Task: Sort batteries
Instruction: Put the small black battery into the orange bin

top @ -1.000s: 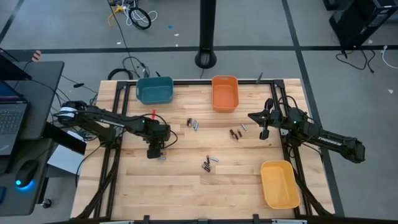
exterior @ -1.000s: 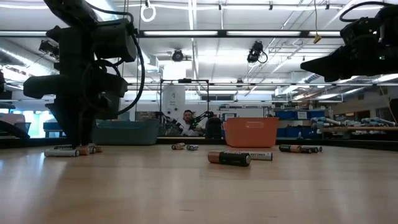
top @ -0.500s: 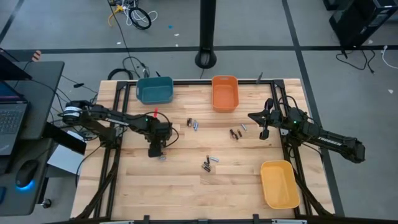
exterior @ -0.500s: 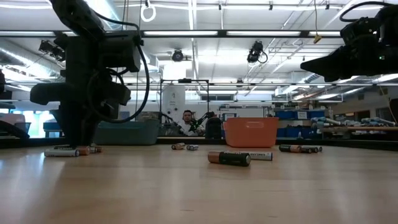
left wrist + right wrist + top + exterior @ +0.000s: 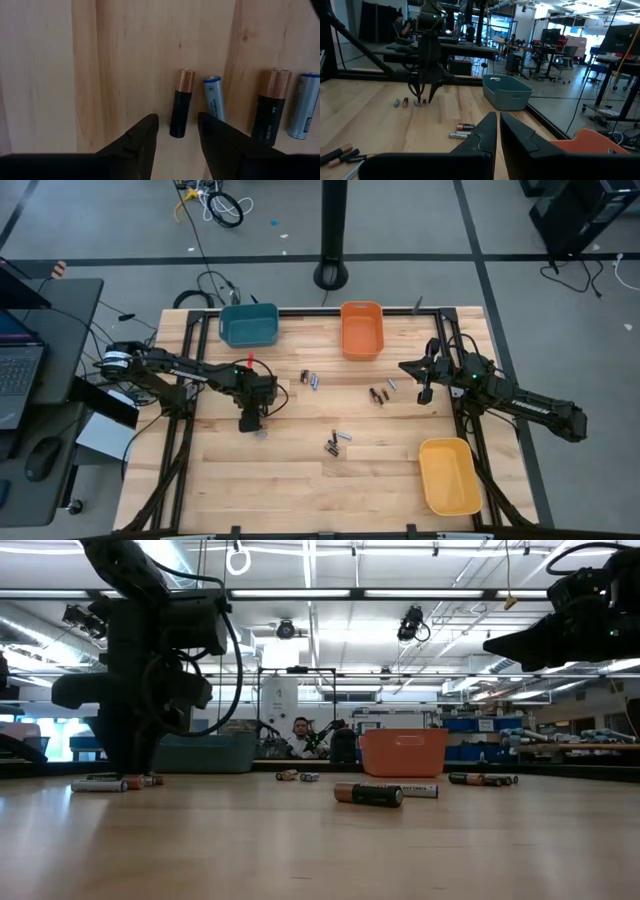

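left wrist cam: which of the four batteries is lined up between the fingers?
The black, copper-topped battery at the end of the row: its dark base sits in the gap of the open left gripper. The pale blue one beside it lies past one finger.

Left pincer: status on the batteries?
Left pincer open, straddling a black battery on the table. Right pincer shut, hanging idle. Nothing in the way.

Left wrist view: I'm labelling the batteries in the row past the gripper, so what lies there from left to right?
Black battery with copper end → blue-and-silver battery → larger black battery with copper end → blue-and-silver battery at the edge.
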{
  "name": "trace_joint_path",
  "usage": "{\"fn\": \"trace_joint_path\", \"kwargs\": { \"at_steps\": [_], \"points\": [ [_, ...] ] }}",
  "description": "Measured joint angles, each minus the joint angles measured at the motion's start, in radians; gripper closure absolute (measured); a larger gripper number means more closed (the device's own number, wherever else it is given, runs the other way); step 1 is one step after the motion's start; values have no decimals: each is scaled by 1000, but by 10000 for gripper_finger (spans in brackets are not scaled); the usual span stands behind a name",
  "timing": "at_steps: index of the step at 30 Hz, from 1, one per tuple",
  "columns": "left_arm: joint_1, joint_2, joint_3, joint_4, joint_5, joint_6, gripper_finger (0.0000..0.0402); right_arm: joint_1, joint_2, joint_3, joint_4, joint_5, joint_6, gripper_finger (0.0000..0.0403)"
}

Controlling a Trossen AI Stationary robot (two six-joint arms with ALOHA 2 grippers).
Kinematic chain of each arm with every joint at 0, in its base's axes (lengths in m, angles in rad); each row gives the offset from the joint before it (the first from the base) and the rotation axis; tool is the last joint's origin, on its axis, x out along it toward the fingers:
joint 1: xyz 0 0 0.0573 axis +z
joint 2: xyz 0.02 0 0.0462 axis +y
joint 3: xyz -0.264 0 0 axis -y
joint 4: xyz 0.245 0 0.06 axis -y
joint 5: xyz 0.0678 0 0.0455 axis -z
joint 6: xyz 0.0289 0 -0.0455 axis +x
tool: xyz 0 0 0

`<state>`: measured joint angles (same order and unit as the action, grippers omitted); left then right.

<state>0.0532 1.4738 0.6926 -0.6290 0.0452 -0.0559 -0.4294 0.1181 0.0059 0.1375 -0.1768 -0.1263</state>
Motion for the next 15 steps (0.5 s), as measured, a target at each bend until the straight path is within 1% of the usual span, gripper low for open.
{"fn": "trace_joint_path", "kwargs": {
  "at_steps": [9, 15],
  "points": [
    [0, 1, -1, 27, -4, 0, 302, 0, 0, 0, 0, 0, 0, 369],
    [0, 1, -2, 35, -4, 0, 314, 0, 0, 0, 0, 0, 0, 369]
  ]
}}
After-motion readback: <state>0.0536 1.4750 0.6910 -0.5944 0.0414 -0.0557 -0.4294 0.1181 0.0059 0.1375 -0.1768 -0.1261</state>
